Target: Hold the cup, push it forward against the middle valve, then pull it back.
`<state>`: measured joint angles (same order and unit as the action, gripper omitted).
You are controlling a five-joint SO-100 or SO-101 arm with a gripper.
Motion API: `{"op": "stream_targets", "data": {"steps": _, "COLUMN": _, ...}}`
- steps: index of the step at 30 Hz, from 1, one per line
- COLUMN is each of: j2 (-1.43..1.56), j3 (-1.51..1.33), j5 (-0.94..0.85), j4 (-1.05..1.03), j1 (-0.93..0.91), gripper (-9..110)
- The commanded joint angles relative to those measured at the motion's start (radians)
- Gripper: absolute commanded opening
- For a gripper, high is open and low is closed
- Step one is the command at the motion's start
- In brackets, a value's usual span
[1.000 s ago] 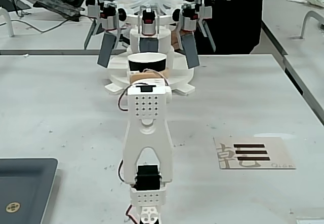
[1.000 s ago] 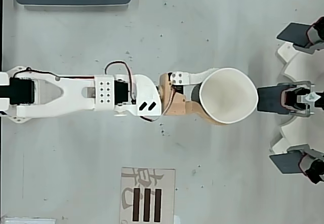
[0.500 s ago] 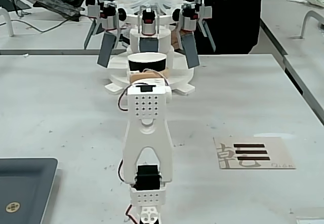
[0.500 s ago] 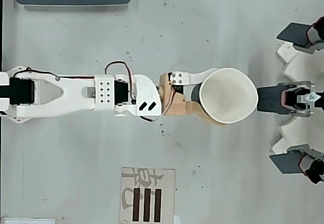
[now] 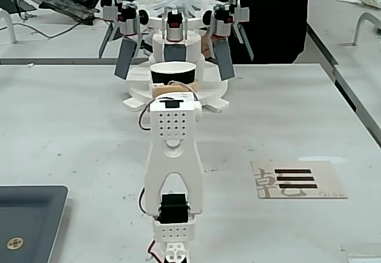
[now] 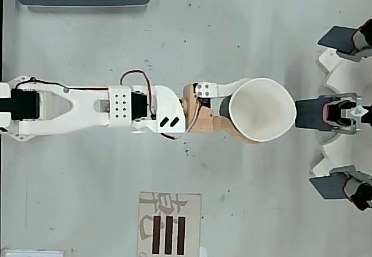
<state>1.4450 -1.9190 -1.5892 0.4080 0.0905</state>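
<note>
Looking along the arm (image 5: 172, 174) in the fixed view: the cup (image 5: 173, 72), black wall with a white rim, stands upright on the table (image 5: 71, 126) just past the wrist. The gripper (image 5: 172, 88) is mostly hidden behind the wrist block, so finger spacing is not readable here. The cup sits directly in front of the middle valve (image 5: 174, 34), whose upright grey-blue paddle shows just above the cup rim; contact cannot be judged from this angle. Slanted paddles (image 5: 125, 58) flank it on both sides, all mounted on a white round base (image 5: 217, 102). A card with black bars (image 5: 296, 179) lies to the right and a dark tray (image 5: 27, 215) at lower left. Overhead view: the arm (image 6: 75, 106) reaches from the left, and the gripper (image 6: 232, 113) clasps the cup (image 6: 261, 110), one white finger (image 6: 224, 88) above and a tan finger (image 6: 200, 117) below, against its wall. The cup rim stands just beside the middle valve (image 6: 328, 113); no gap shows between them. The card (image 6: 170, 225) lies below the arm.
</note>
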Motion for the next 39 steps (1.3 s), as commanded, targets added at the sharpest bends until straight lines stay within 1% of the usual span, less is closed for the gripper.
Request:
{"op": "stream_targets", "data": {"steps": 1, "j2": 0.0, "j3": 0.072, "j5": -0.003, "j4": 0.015, "j1": -0.006, "gripper": 5}}
{"op": "stream_targets", "data": {"steps": 4, "j2": -0.055, "j3": 0.138, "j5": 0.002, "j4": 0.0, "j1": -0.006, "gripper": 5}}
{"op": "stream_targets", "data": {"steps": 12, "j2": -0.311, "j3": 0.459, "j5": -0.002, "j4": -0.078, "j1": -0.005, "gripper": 5}}
{"op": "stream_targets", "data": {"steps": 19, "j2": -0.554, "j3": 0.828, "j5": -0.002, "j4": -0.216, "j1": -0.005, "gripper": 5}}
{"op": "stream_targets", "data": {"steps": 22, "j2": -0.603, "j3": 0.893, "j5": 0.0, "j4": -0.242, "j1": -0.005, "gripper": 5}}
{"op": "stream_targets", "data": {"steps": 27, "j2": -0.558, "j3": 0.818, "j5": -0.003, "j4": -0.218, "j1": -0.005, "gripper": 5}}
{"op": "stream_targets", "data": {"steps": 33, "j2": -0.272, "j3": 0.417, "j5": -0.002, "j4": -0.074, "j1": -0.006, "gripper": 5}}
{"op": "stream_targets", "data": {"steps": 39, "j2": -0.021, "j3": 0.098, "j5": -0.002, "j4": -0.005, "j1": -0.006, "gripper": 5}}
